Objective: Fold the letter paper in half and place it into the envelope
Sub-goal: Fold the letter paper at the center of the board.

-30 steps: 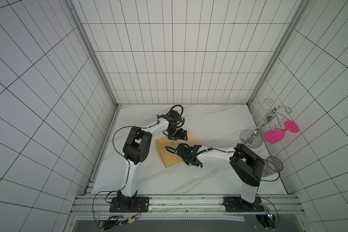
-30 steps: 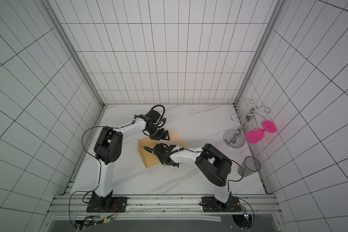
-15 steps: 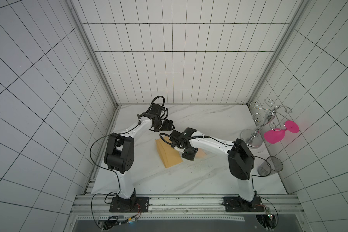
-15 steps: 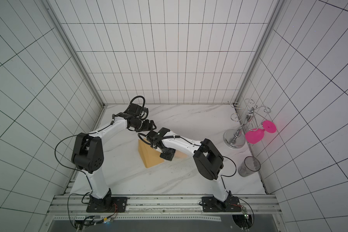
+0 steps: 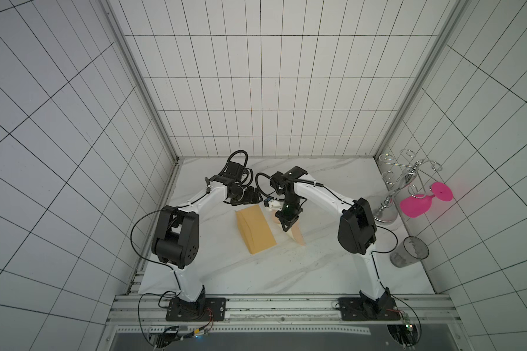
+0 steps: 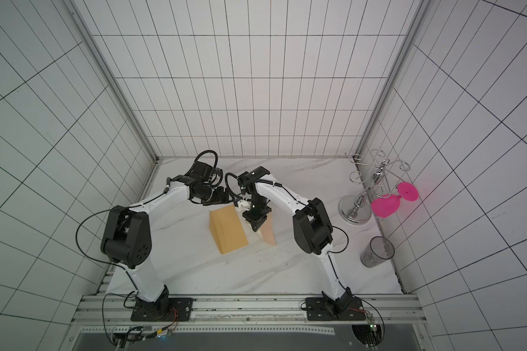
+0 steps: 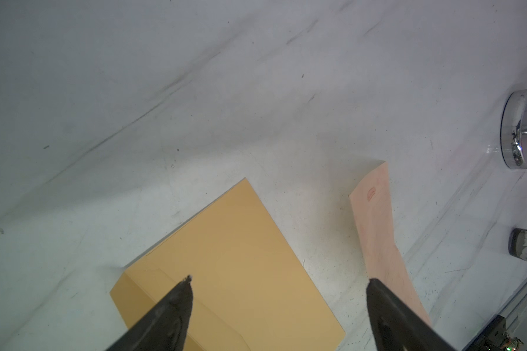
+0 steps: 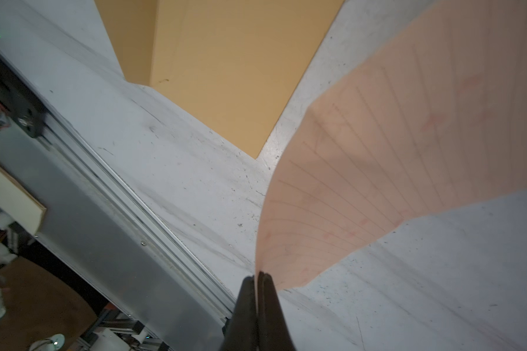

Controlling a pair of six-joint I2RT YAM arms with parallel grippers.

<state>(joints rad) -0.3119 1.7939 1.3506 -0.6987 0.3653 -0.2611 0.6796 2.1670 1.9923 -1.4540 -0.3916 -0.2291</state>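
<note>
Left jaws wide; right jaws — clamped tight

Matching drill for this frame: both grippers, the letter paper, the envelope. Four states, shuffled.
Things:
1. letter paper
2. envelope
3. left gripper
4. right gripper

States:
a. open, empty
b. lying flat
c. shut on a thin edge
d. pinched at one edge, bowed upward

Pairs: 1-d; 2-b; 3-a; 4-c

White arms (image 5: 206,199) carry black joints (image 5: 177,234) and looping cables (image 5: 238,151)
</note>
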